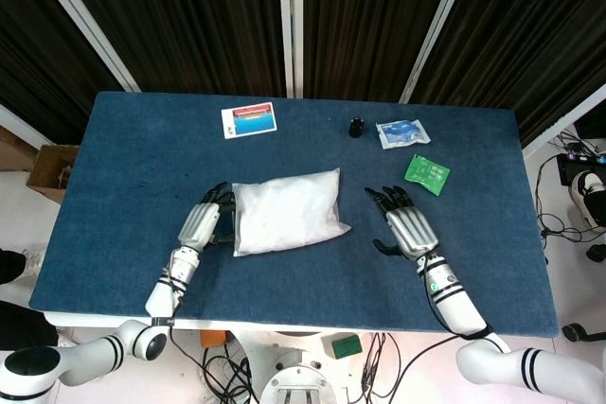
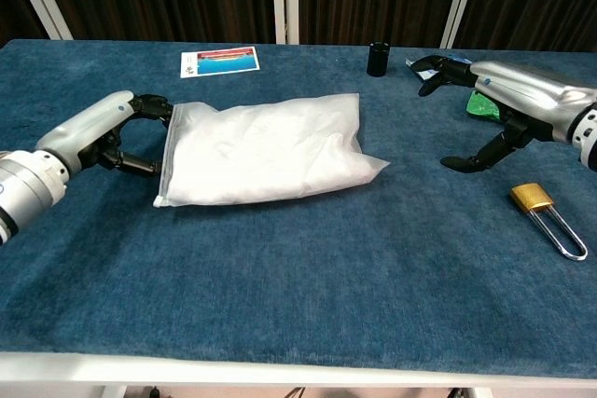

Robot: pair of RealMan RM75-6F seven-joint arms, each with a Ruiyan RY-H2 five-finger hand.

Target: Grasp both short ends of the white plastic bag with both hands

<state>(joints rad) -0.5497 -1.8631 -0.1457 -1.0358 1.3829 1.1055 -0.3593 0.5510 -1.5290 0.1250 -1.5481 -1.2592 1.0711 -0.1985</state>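
A robotics lab test station, blue felt-covered table (image 1: 142, 158) backed by black curtains (image 1: 189, 7) with white frame bars, loose cables (image 1: 559, 196) trailing on the floor, cardboard box (image 1: 52, 169) beside it

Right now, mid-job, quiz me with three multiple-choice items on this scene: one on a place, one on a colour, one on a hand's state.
1. The padlock lies:
A. right of the bag
B. on the bag
C. by the card

2. The packet beyond the right hand is:
A. red
B. green
C. yellow

3. The right hand is:
A. gripping the bag
B. open, apart from the bag
C. holding the padlock

A: it sits on the cloth right of the white plastic bag.
B: it is plainly green.
B: fingers spread, with bare cloth between hand and bag.
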